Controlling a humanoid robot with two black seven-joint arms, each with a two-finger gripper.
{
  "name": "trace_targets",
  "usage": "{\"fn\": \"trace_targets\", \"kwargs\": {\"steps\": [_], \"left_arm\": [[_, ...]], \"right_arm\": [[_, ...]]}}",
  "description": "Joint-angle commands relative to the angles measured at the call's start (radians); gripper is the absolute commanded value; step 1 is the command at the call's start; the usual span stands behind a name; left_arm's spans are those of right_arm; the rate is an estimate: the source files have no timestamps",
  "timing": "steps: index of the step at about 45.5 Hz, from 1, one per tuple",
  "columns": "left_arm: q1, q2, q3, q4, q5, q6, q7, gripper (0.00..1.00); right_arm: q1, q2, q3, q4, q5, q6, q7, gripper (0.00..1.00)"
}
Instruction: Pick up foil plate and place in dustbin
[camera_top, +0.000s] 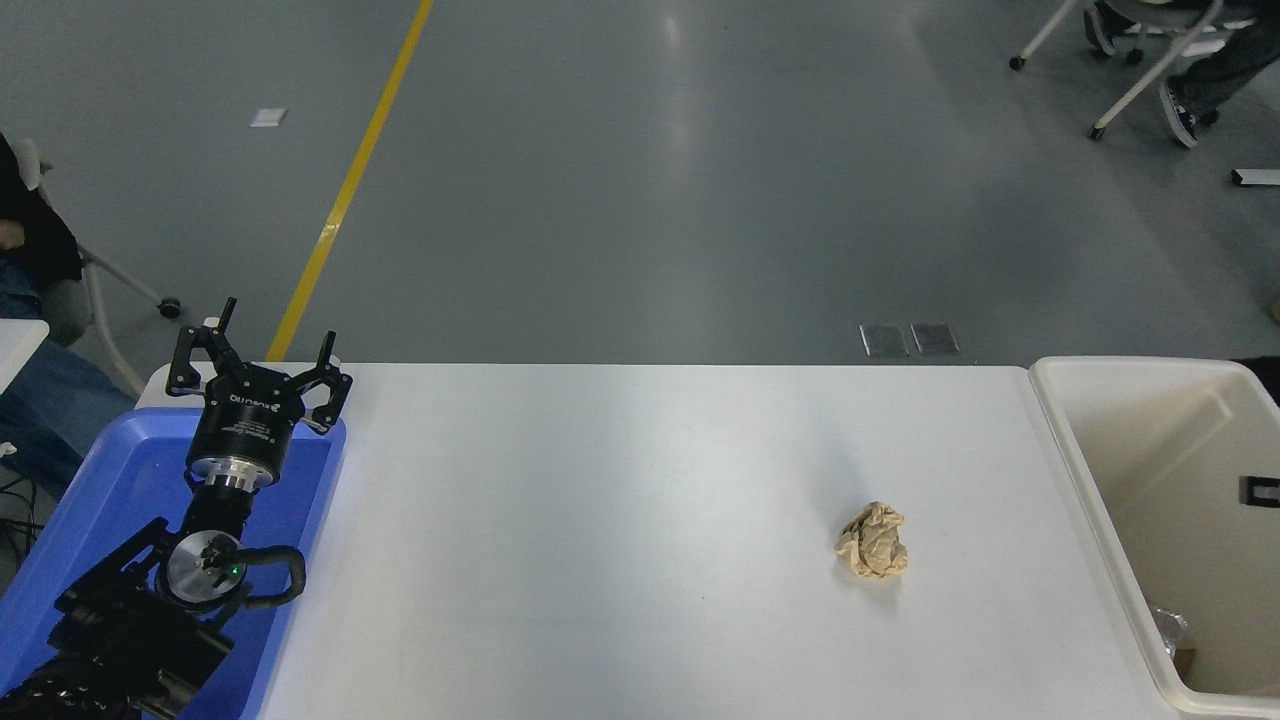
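Note:
The dustbin (1150, 440) is a cream-white tub at the table's right end. Only a small shiny crinkled corner of the foil plate (1164, 623) shows, low inside the dustbin near its front wall; the rest of it is hidden. A small black part of my right gripper (1260, 490) pokes in from the right edge over the dustbin, holding nothing that I can see. My left gripper (258, 345) is open and empty, parked at the lower left.
A crumpled brown paper ball (873, 541) lies on the white table (620, 520), left of the dustbin. A blue tray (110, 490) sits under my left arm. People sit on chairs at the far left and top right.

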Motion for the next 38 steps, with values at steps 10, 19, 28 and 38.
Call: {"fn": "trace_targets", "kwargs": {"steps": [10,19,28,38], "left_arm": [[0.003,0.000,-0.001,0.001,-0.002,0.001,-0.001,1.00],[0.003,0.000,-0.001,0.001,-0.002,0.003,-0.003,1.00],[0.003,0.000,-0.001,0.001,-0.002,0.003,-0.003,1.00],[0.003,0.000,-0.001,0.001,-0.002,0.003,-0.003,1.00]], "right_arm": [[0.874,0.207,-0.350,0.705,0.623,0.461,-0.006,1.00],[1.029,0.302,-0.353,0.779,0.688,0.461,-0.023,1.00],[1.093,0.310,-0.355,0.810,0.691,0.461,-0.023,1.00],[1.112,0.330,-0.353,0.808,0.696,0.461,-0.023,1.00]]}}
